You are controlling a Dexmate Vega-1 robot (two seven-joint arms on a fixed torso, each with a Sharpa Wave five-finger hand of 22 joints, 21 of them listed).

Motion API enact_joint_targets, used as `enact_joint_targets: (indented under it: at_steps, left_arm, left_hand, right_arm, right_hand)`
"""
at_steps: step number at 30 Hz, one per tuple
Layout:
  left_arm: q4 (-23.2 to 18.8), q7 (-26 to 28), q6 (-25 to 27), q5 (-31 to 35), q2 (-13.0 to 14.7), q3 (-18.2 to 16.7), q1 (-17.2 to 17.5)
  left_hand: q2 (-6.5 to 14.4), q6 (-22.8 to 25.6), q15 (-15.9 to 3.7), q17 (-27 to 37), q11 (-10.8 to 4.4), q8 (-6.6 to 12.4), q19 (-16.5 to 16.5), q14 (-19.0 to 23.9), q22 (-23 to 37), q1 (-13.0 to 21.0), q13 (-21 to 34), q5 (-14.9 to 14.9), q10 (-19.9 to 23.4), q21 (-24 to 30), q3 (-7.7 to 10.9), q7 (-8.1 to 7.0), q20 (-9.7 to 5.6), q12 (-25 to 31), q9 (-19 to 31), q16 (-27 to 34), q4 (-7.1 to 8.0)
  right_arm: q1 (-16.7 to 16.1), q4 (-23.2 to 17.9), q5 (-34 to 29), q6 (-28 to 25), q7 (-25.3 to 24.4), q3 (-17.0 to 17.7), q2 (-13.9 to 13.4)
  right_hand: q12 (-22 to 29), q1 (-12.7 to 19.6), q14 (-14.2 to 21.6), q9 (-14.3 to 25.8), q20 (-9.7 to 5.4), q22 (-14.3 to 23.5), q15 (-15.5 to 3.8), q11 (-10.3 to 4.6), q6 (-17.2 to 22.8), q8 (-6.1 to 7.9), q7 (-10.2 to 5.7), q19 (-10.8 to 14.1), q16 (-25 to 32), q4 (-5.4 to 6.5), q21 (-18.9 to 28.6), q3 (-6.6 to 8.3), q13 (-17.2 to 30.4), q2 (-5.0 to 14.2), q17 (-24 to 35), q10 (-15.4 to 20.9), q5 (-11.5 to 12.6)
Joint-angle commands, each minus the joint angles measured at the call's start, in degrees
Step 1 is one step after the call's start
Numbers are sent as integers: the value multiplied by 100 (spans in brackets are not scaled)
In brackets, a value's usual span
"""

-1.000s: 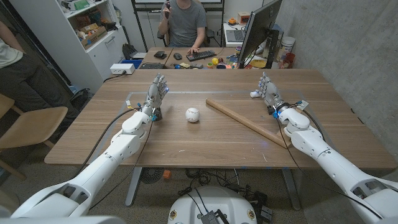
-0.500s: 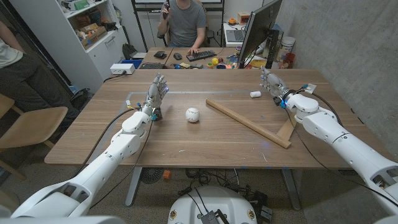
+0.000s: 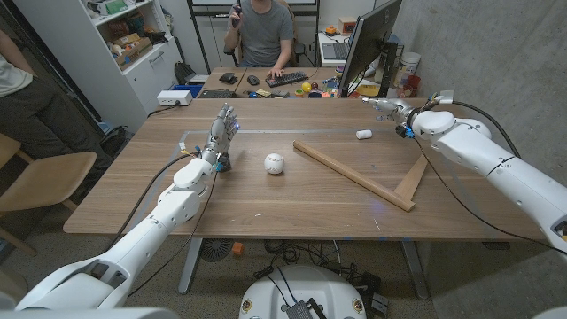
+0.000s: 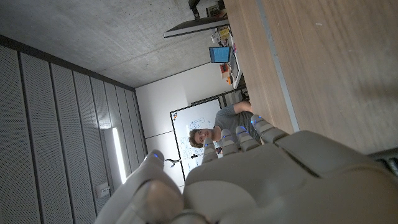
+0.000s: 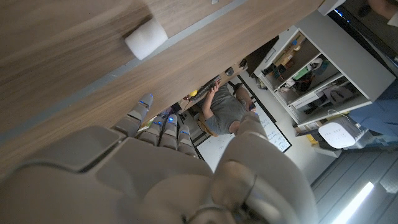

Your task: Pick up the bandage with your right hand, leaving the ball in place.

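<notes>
Small white bandage roll (image 3: 363,135) lies on the wooden table (image 3: 310,199) near the far edge, untouched. Your right hand (image 3: 390,108) hovers just beyond it, fingers apart, holding nothing. White ball (image 3: 275,163) sits mid-table, w/ your left hand (image 3: 223,135) beside it, upright, fingers spread.

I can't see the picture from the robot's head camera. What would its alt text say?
A white robot's right hand hangs empty above the far right of a wooden table, just beyond a small white bandage roll. Its left hand stands upright, fingers spread, beside a white ball; an angled wooden frame lies to the right.
</notes>
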Motion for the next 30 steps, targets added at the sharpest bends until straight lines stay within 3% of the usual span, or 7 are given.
enact_joint_targets:
  at_steps: [1, 9, 14, 23, 30]
  left_arm:
    - [-54, 4, 15, -10, 39, -22, 41]
    - [-87, 46, 10, -21, 47, -46, 81]
    - [-81, 24, -3, -38, 42, -51, 85]
    - [-99, 55, 13, -66, 47, -75, 117]
    - [-111, 39, 36, -91, 52, -79, 124]
  left_hand:
    - [8, 31, -79, 12, 25, 26, 34, -58, 30, 54, 8, 20, -29, 23, 38, -14, -4, 10, 20, 10, -17]
    - [12, 33, -84, 12, 8, 22, 34, -60, 30, 58, 8, 19, -31, 22, 35, -8, -10, 7, 20, 9, -18]
    - [13, 33, -84, 12, 18, 20, 33, -61, 30, 58, 8, 18, -33, 21, 33, -6, -7, 5, 20, 8, -19]
    - [14, 38, -80, 13, 7, 18, 33, -63, 30, 58, 8, 17, -30, 20, 27, -8, -12, 5, 20, 7, -19]
    - [14, 44, -79, 13, 15, 16, 31, -65, 31, 58, 9, 16, -23, 19, 21, -4, -14, 5, 19, 6, -20]
  right_arm:
    - [1211, 70, -1469, -1811, 1015, -1085, -139]
    - [2021, 504, -2436, -2576, 1610, -1965, 177]
    - [2488, 1026, -2990, -2728, 2000, -2593, 491]
    - [2915, 1866, -3464, -2575, 2487, -3138, 1023]
    - [3042, 2023, -3797, -2428, 2717, -3440, 1260]
  right_hand:
    - [11, 46, 5, -3, 23, 5, -144, 9, 14, 42, 1, 34, -9, -30, -19, 15, 8, -15, 2, 44, -13]
    - [-8, 25, -53, -2, 57, 8, -151, -18, 7, 11, -3, -36, -54, -31, -81, -24, 10, -58, 6, 37, -22]
    - [5, -9, 197, 9, 55, 15, -188, -18, 160, 24, 22, 231, 3, -28, -43, -90, 18, -120, 11, 144, -18]
    - [-1, 44, 232, 18, 60, 18, -191, -35, 298, 60, -40, 262, -8, -52, -66, -85, 25, -104, 14, 168, -5]
    - [-3, 131, 245, 26, 73, 22, -201, -72, 417, 93, -143, 261, -25, -90, -100, -63, 32, -78, 16, 195, 9]
